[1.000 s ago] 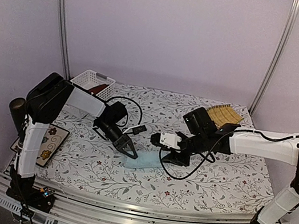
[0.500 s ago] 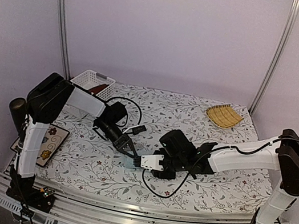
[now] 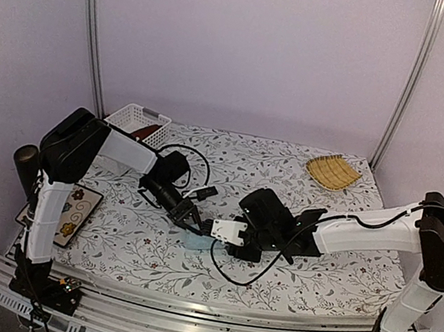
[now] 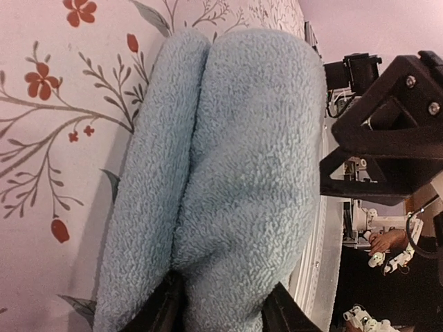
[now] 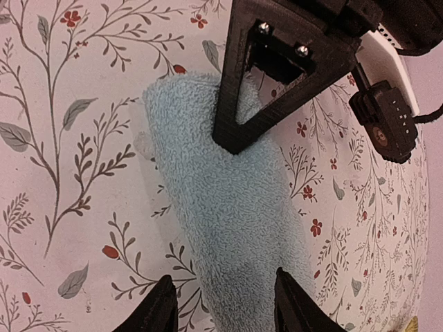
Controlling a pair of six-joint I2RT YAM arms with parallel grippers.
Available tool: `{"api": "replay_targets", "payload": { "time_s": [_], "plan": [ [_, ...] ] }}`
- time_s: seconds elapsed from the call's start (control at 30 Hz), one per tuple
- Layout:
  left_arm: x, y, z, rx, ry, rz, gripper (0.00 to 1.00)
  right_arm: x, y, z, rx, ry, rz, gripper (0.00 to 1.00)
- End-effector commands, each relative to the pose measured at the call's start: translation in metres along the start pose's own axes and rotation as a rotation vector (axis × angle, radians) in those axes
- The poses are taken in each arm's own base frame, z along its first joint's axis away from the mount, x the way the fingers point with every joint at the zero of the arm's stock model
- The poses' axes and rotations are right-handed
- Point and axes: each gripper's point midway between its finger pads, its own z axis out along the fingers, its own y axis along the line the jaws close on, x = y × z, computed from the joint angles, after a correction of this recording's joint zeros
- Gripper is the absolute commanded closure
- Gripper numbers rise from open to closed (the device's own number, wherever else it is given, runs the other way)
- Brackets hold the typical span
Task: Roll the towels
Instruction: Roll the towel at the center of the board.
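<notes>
The left arm and right arm are clad in white shells, joined by black joint housings. Loose black cables are noted on both. Black triangular fingers are fastened by two silver screws.

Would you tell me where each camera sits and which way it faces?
Top: above, behind the bases, facing down on the table; left gripper, right gripper show.
Left wrist: low, facing along the towel; own fingers at bottom.
Right wrist: facing down on the towel; own fingers at bottom.
Shared: both wrist views show the towel and the other gripper.
</notes>
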Motion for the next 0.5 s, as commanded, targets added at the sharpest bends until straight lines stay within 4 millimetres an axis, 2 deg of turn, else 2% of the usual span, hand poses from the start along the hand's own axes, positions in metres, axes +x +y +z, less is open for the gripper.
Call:
{"api": "replay_targets", "payload": {
  "time_s": [0.0, 0.1, 0.2, 0.23, 0.27, 0.3, 0.37, 0.47],
  "plan": [
    [0.030, 0.027, 0.018, -0.114, 0.077, -0.130, 0.61, -0.042, -0.016, -0.042, -0.051, -0.135, 0.256, 0.50],
    [0.028, 0.027, 0.021, -0.124, 0.055, -0.153, 0.61, -0.051, -0.016, -0.058, -0.094, -0.185, 0.430, 0.47],
    [0.027, 0.027, 0.026, -0.145, 0.029, -0.194, 0.61, -0.048, -0.017, -0.067, -0.100, -0.179, 0.576, 0.42],
    [0.026, 0.026, 0.029, -0.151, 0.021, -0.203, 0.61, -0.045, -0.021, -0.069, -0.084, -0.166, 0.628, 0.37],
    [0.025, 0.024, 0.032, -0.155, 0.016, -0.207, 0.61, -0.041, -0.025, -0.072, -0.062, -0.150, 0.689, 0.06],
    [0.024, 0.022, 0.034, -0.163, 0.006, -0.213, 0.61, -0.037, -0.031, -0.075, -0.030, -0.133, 0.737, 0.00],
    [0.023, 0.017, 0.042, -0.182, 0.000, -0.207, 0.61, -0.027, -0.047, -0.089, 0.058, -0.119, 0.875, 0.01],
    [0.020, 0.012, 0.050, -0.213, -0.008, -0.207, 0.61, -0.015, -0.061, -0.110, 0.124, -0.142, 1.009, 0.01]
  ]
}}
